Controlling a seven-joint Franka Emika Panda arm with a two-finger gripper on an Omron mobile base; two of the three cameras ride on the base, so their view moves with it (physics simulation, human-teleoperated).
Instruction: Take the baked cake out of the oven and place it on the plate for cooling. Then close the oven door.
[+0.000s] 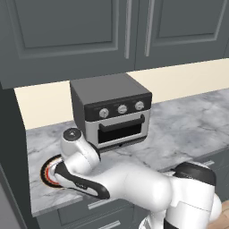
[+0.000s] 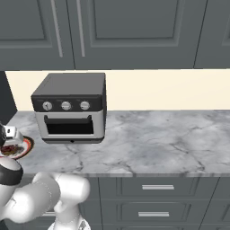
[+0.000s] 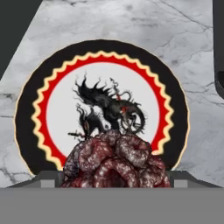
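The baked cake point(image 3: 116, 159), a lumpy dark reddish-brown mass, sits between my gripper's point(image 3: 113, 178) two fingertips, which press against its sides. It hangs low over the near rim of the plate point(image 3: 109, 49), a round plate with a black rim, a red and yellow zigzag ring and a black dragon drawing. In the right base view the gripper point(image 2: 8, 136) is at the far left over the plate point(image 2: 26, 144). The left base view has my hand above the plate point(image 1: 44, 175) on the counter's left end. The oven and the oven door are in view in both base views.
A silver and black toaster oven point(image 1: 114, 114) with three knobs stands shut on the marble counter point(image 1: 188, 120), right of the plate. A dark tall panel point(image 1: 9, 156) borders the counter's left end. Grey wall cabinets point(image 2: 134, 27) hang above, and drawers point(image 2: 157, 197) sit below.
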